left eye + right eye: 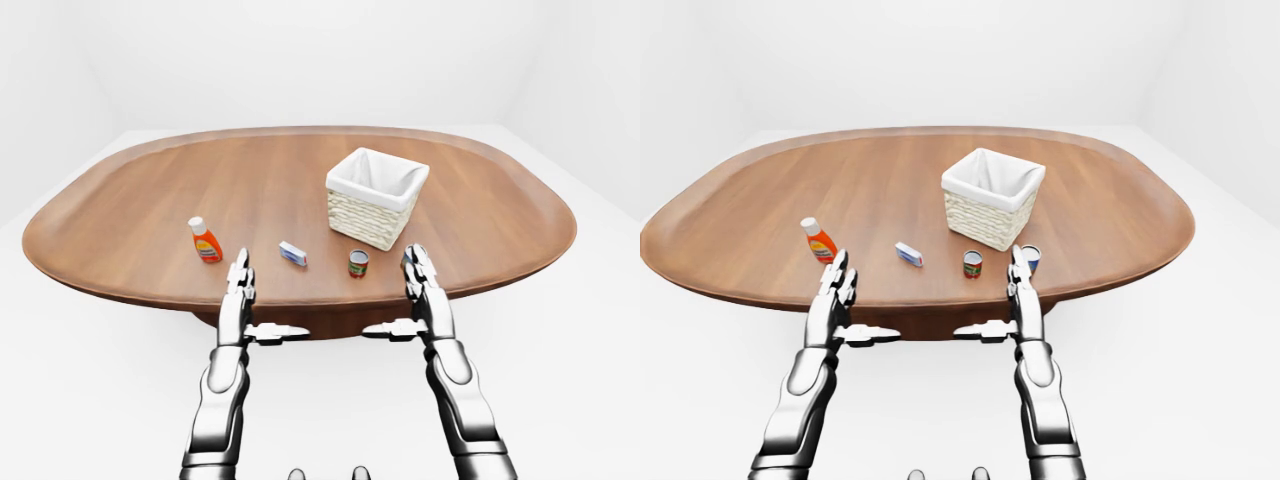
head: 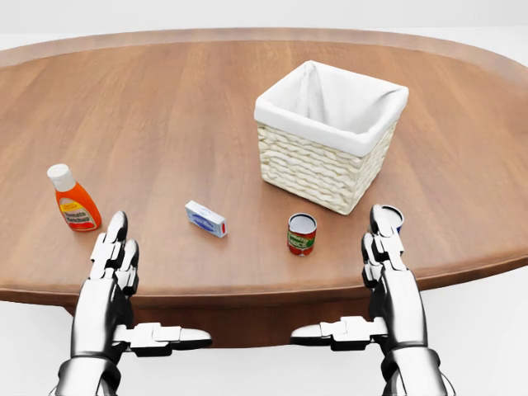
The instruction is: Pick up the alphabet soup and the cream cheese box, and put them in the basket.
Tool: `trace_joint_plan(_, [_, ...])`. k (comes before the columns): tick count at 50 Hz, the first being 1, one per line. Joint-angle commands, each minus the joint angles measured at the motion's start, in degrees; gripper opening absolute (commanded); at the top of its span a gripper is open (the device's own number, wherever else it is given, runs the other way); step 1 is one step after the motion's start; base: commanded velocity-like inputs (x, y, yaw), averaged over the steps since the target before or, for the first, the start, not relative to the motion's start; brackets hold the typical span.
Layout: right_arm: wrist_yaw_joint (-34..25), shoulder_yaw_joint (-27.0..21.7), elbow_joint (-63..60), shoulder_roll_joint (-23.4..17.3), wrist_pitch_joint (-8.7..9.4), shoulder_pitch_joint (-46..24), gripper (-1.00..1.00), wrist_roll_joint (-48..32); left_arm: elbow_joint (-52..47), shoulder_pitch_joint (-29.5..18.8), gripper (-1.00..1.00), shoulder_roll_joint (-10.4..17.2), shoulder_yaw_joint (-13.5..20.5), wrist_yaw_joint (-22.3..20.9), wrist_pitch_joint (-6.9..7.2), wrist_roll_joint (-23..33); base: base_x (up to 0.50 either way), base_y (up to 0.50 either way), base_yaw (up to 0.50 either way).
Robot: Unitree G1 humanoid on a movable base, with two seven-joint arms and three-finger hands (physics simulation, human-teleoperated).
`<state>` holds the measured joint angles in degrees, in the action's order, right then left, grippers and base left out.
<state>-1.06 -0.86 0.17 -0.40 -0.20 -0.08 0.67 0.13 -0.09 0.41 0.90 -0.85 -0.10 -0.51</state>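
Wooden counter (image 2: pixel 165 107) | our fingers apart, empty | step: approach | next: we reach right hand (image 2: pixel 386 247) to soup can (image 2: pixel 302 233)

Simulated test room: plain white walls (image 1: pixel 300 50) and floor (image 1: pixel 90 400), no furnishings except one oval wooden table (image 1: pixel 150 200) carrying small grocery items and a basket (image 2: pixel 330 140).

Bright, even, diffuse light; sharp renders with only faint soft shadows, no glare.
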Motion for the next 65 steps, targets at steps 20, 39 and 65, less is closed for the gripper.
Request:
trace_joint_plan(20, [-2.47, -1.32, -0.44, -0.55, 0.22, 0.11, 1.00, 2.52, 2.01, -0.68, 1.00, 0.83, 1.59, -1.48, -1.46, -1.07, 0.00, 0.00, 0.00])
trace_joint_plan(39, [-3.12, -1.45, -0.77, -0.51, 0.23, 0.38, 1.00, 3.88, 1.52, -0.44, 1.00, 0.79, 1.61, -1.57, -1.24, -1.20, 0.00, 0.00, 0.00])
trace_joint_plan(65, [-3.01, -1.34, -0.67, -0.53, 0.39, 0.24, 1.00, 3.54, 1.15, -0.38, 1.00, 0.80, 1.66, -1.53, -0.99, -1.31, 0.00, -0.16, 0.00])
